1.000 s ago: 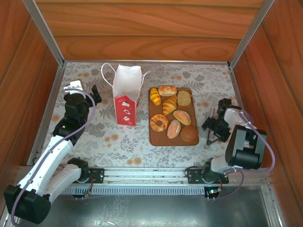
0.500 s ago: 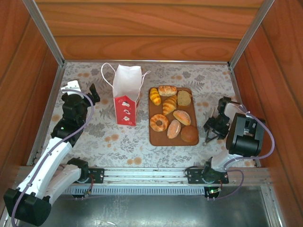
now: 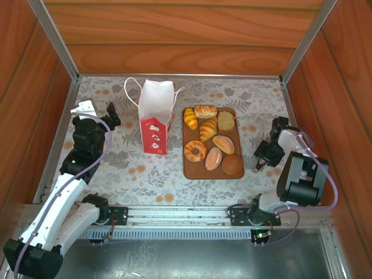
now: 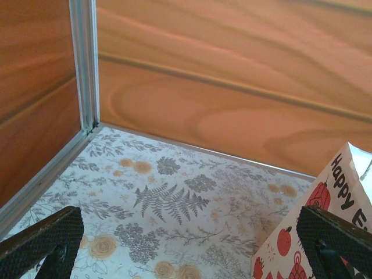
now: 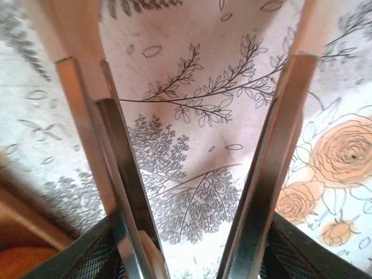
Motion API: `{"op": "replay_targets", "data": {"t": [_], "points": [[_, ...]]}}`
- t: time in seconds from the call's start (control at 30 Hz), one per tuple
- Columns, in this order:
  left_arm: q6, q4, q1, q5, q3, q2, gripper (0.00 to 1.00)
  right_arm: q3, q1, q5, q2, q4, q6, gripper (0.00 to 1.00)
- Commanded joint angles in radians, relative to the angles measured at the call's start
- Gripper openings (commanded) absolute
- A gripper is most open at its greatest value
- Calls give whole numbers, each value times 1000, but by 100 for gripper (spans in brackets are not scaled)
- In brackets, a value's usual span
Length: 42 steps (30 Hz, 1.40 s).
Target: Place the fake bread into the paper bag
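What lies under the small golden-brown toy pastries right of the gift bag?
A flat brown rectangular board carries the toy pastries; the floral tablecloth beneath it is hidden.

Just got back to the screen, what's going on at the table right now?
The right gripper is clamped on the metal tongs, off to the right of the brown board. All eight pieces of fake bread lie on that board, and none is gripped. The paper bag stands upright just left of the board. The left gripper is open and empty, left of the bag.
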Motion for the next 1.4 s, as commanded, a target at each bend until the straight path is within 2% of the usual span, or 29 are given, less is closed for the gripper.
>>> {"op": "replay_targets", "data": {"t": [0.0,0.33,0.6,0.8,0.93,1.1,1.23,1.37], "points": [[-7,24,9,-5,-8,-20,99,-18,-7,-11,-69,-12,-14,56],[-17,2,9,7,11,-35,100,61,-7,-65,-231,-78,-48,53],[-45,-155,10,62,126,-3,100,116,-5,-191,-378,-80,-83,53],[-88,-244,17,195,204,-21,100,207,8,-296,-415,-106,-151,53],[-78,-392,28,264,329,-5,100,295,33,-358,-400,-142,-201,52],[-119,-511,49,416,451,74,100,390,101,-407,-370,-188,-246,52],[-157,-517,64,511,462,167,100,458,156,-460,-336,-231,-252,53],[-217,-515,72,582,467,262,100,495,223,-435,-305,-268,-257,52]]}}
